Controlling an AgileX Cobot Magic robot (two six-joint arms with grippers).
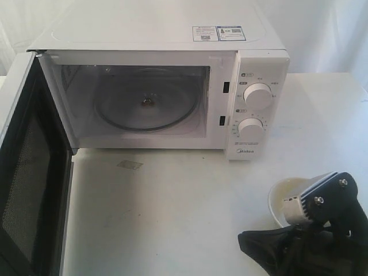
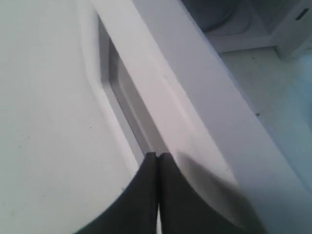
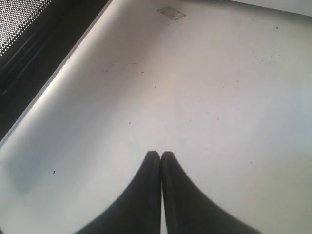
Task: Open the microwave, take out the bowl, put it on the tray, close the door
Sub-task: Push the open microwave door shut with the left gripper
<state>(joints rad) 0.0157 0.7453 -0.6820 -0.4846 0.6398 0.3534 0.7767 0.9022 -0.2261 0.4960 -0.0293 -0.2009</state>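
The white microwave [image 1: 172, 34] stands at the back with its door [image 1: 29, 190] swung wide open to the left. Its cavity holds only the glass turntable [image 1: 144, 106]. The cream bowl [image 1: 284, 198] sits on the table at the front right, partly hidden behind my right arm. My right gripper [image 1: 243, 238] [image 3: 160, 155] is shut and empty, low over the table to the left of the bowl. My left gripper [image 2: 157, 156] is shut, its tips near the door's white frame; it does not show in the exterior view. No tray is in view.
The white table [image 1: 190, 201] carries a small grey patch [image 1: 130, 165] in front of the oven. The door's dark mesh window [image 3: 17, 22] lies to one side of my right gripper. Two knobs [image 1: 257, 96] sit on the oven's right panel.
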